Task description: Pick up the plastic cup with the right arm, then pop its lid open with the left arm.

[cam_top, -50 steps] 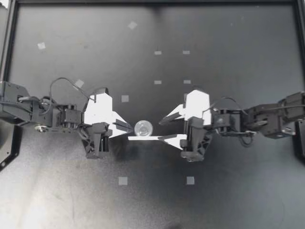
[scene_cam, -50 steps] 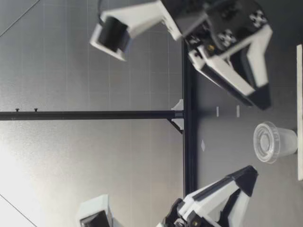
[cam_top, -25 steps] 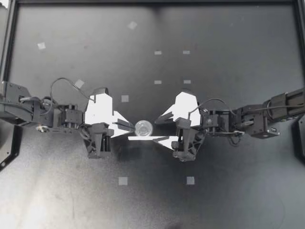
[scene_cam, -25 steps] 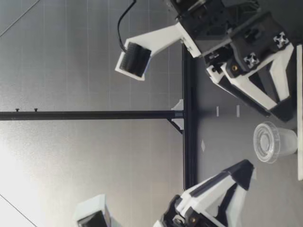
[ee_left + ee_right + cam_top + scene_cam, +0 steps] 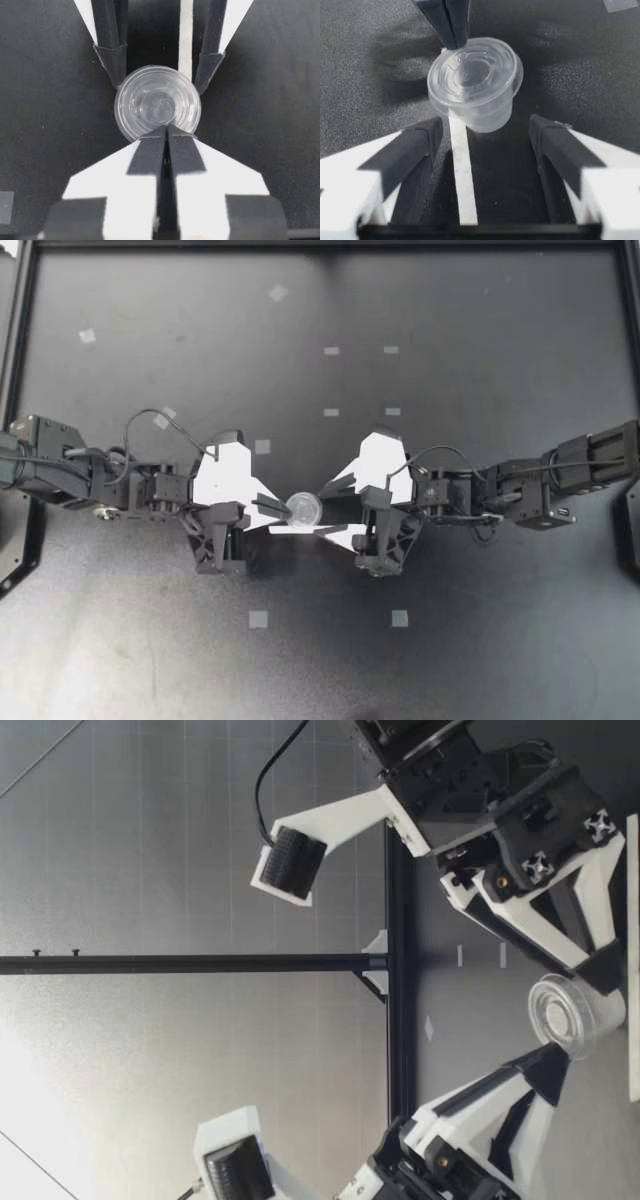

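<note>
Clenched on nothing, my left gripper [image 5: 275,510] presses its joined tips against the rim of a small clear cup [image 5: 303,507] at the middle of the worktop [image 5: 450,340]. The cup is tilted, see-through to its base, and looks empty. My right gripper [image 5: 333,508], on its right, is released, its fingers spread either side of it. A white strip [image 5: 300,529] lies just near of the cup.

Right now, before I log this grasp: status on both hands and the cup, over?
Left hand shut, tips against the clear cup. Right hand open, straddling it. Cup tilted; a white strip also between the hands.
</note>
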{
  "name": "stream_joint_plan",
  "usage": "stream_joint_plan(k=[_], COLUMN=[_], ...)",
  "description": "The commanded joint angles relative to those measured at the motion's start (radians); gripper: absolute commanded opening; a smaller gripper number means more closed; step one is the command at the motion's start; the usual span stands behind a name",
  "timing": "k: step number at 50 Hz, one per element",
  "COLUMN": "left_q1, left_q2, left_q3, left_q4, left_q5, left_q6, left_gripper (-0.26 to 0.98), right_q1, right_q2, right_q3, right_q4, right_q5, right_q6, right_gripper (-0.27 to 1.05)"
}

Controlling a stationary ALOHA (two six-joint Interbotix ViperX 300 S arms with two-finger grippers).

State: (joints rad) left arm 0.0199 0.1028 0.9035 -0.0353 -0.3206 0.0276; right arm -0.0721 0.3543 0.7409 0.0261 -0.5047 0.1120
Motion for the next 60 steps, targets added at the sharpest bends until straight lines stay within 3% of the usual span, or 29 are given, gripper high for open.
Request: stream_joint_plan(k=[1,45,60], left_q1=[-0.002,-0.002,-0.002], left_q2=[-0.012,0.009,0.009], left_q3=[-0.018,-0.018,-0.018], left_q4=[0.0,0.002,0.0], left_q5=[-0.008,-0.008,-0.009], left_q6=[0.0,0.002,0.002], left_gripper=[-0.02,-0.02,-0.02], right_q1=[-0.009,-0.009,-0.009], right_q2=[-0.012,0.009,0.003], right_q3=[-0.021,-0.069,-0.092], right_q4=[-0.003,-0.072,-0.087], right_q5=[-0.006,0.066,0.118], right_q6=[-0.003,-0.008,-0.008], right_gripper=[0.7,0.69,0.49])
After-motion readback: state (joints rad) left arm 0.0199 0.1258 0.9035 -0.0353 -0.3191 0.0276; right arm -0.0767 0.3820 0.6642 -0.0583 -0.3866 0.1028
